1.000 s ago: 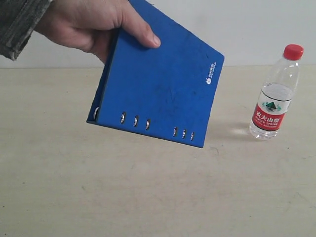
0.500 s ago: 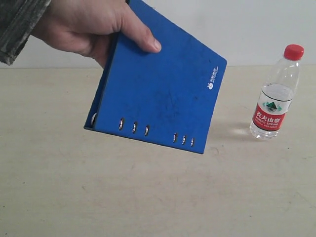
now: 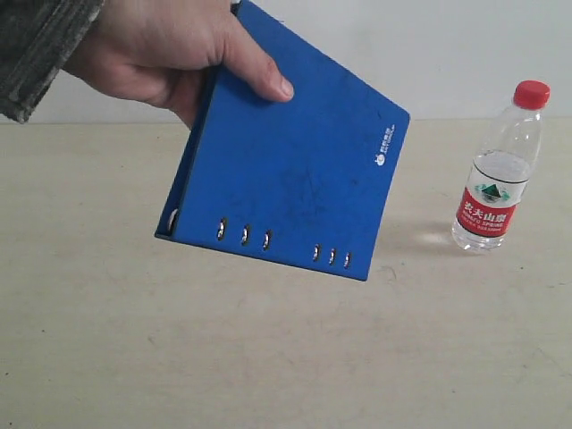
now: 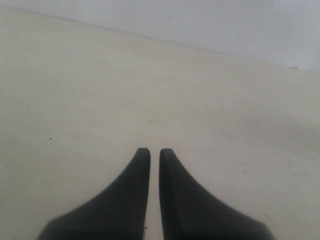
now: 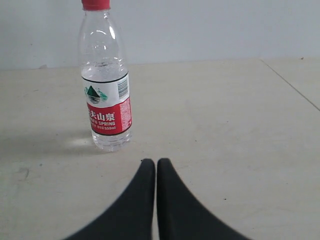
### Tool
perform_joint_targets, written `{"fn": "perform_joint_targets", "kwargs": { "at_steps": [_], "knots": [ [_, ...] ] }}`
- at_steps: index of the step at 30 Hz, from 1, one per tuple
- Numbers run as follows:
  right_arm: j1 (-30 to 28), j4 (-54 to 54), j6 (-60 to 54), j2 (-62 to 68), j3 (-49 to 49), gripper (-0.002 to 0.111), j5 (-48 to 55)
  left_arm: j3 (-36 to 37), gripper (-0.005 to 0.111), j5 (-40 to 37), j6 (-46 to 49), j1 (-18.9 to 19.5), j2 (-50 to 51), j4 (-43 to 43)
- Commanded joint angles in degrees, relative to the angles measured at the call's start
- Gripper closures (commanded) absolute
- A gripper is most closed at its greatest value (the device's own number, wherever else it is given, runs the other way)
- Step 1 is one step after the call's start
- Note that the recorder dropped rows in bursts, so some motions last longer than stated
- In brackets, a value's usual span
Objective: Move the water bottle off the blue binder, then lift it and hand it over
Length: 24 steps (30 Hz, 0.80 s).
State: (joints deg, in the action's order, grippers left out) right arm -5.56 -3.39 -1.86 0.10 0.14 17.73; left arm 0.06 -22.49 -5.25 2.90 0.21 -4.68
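Note:
A person's hand holds the blue binder tilted in the air above the table, spine edge with rivets lowest. The water bottle stands upright on the table at the right, apart from the binder; the right wrist view shows the water bottle a short way ahead of my right gripper. That gripper is shut and empty. My left gripper is shut with only a thin slit between its fingers, over bare table. Neither gripper appears in the exterior view.
The pale table runs back to a white wall. A sleeve enters from the upper left corner. A seam in the tabletop shows in the right wrist view.
The hand has shifted the binder slightly, its tilt changing a little. The bottle has not moved.

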Motion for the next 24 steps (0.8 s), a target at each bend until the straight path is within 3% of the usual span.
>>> {"fn": "perform_joint_targets", "kwargs": {
  "at_steps": [1,5,10,24],
  "knots": [
    [-0.17,0.12,0.06,-0.10,-0.14,0.108,-0.56,-0.06,0.100,-0.41,3.46,0.41,-0.21,-3.18],
    [-0.17,0.12,0.06,-0.10,-0.14,0.108,-0.56,-0.06,0.100,-0.41,3.96,0.41,-0.21,-3.49],
    [-0.17,0.12,0.06,-0.10,-0.14,0.108,-0.56,-0.06,0.100,-0.05,3.55,-2.60,-0.21,-2.95],
    [-0.17,0.12,0.06,-0.10,-0.14,0.108,-0.56,-0.06,0.100,0.18,4.03,-2.49,-0.21,-3.08]
  ]
}}
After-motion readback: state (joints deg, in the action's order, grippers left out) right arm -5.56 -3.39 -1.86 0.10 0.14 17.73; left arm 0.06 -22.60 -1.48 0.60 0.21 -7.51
